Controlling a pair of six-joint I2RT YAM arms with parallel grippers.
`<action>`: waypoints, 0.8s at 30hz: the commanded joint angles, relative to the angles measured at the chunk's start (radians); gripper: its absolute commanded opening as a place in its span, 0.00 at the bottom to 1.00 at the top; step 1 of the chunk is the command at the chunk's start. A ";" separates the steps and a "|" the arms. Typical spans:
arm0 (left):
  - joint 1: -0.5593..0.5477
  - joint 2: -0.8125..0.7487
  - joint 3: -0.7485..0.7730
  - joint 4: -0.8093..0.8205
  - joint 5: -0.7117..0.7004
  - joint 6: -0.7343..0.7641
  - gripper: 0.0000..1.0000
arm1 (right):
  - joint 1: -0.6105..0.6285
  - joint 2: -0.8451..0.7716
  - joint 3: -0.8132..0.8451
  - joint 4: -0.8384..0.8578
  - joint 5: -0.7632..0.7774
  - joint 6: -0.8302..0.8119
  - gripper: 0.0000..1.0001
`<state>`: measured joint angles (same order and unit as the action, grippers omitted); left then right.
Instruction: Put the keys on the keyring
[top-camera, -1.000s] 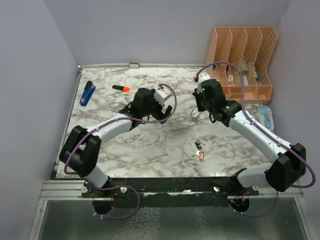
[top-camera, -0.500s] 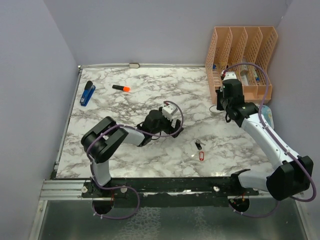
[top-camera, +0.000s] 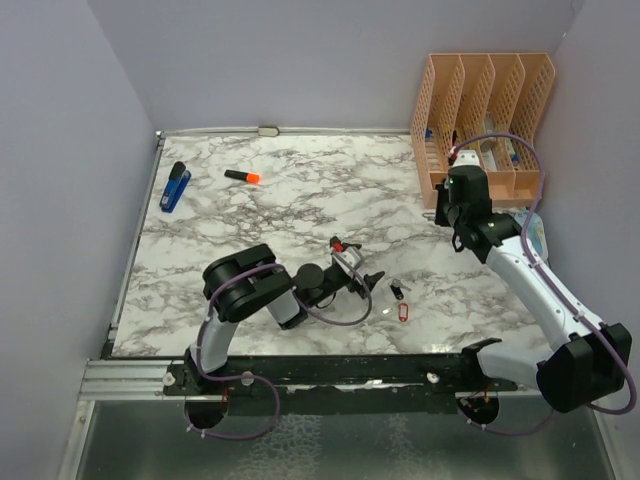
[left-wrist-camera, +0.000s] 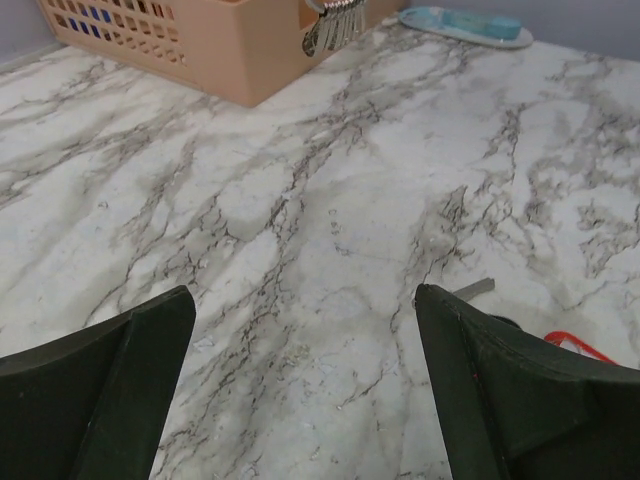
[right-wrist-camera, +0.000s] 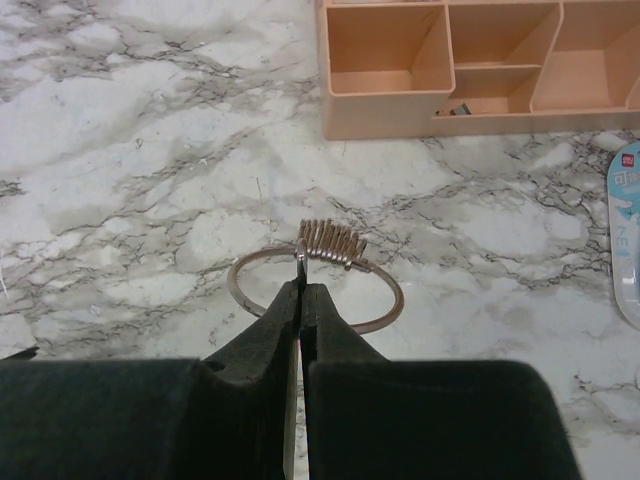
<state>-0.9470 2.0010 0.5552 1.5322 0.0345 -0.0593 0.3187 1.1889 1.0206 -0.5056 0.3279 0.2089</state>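
Right wrist: tool grips keyring; blue pack print unreadable.

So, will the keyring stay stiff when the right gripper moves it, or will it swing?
The keyring looks like thin stiff wire, so it probably keeps its round shape. The small keys bunched on it seem loose and would likely slide and swing. The right gripper pinches the wire at one spot only, so the ring may pivot.

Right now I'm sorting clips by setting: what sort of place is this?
Probably a robot test bench dressed as an office desk: a marble-patterned tabletop boxed in by plain walls, a peach desk organizer, and a blue stapler.
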 joint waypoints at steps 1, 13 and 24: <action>-0.057 0.088 0.023 0.256 -0.117 0.090 0.95 | -0.004 -0.013 -0.016 0.052 0.029 0.016 0.01; -0.103 0.201 0.110 0.257 -0.173 0.167 0.92 | -0.004 -0.030 -0.071 0.073 0.034 0.034 0.01; -0.117 0.148 0.102 0.256 -0.079 0.164 0.92 | -0.004 -0.026 -0.093 0.070 0.045 0.023 0.01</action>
<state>-1.0576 2.1914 0.6598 1.5383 -0.1081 0.1097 0.3187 1.1862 0.9325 -0.4732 0.3332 0.2314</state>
